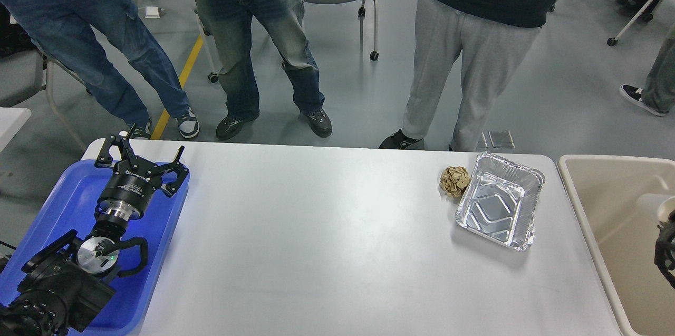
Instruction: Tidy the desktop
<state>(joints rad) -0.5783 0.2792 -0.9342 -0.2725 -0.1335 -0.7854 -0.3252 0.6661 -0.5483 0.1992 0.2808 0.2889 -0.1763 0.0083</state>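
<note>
Left hand (141, 159) open, empty over blue tray (63, 204) – right hand's state can't tell. Risk: foil pan (500, 200) on bench (316, 236) crushes/slides, nudging paper ball (454, 181) off edge.

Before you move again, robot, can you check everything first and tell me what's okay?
1. Left gripper free to grab: ok, fingers spread wide, nothing in them, above the blue tray.
2. Right gripper ready: cannot tell, only a dark bit of the arm shows at the right edge.
3. Things left on the desktop: not ok, a crumpled paper ball and a foil tray are there.
4. Paper ball clear of the foil tray: not ok, it sits right against the tray's left rim.
5. Beige bin open on top: ok.
6. People clear of the table: not ok, three stand at its far edge.
</note>
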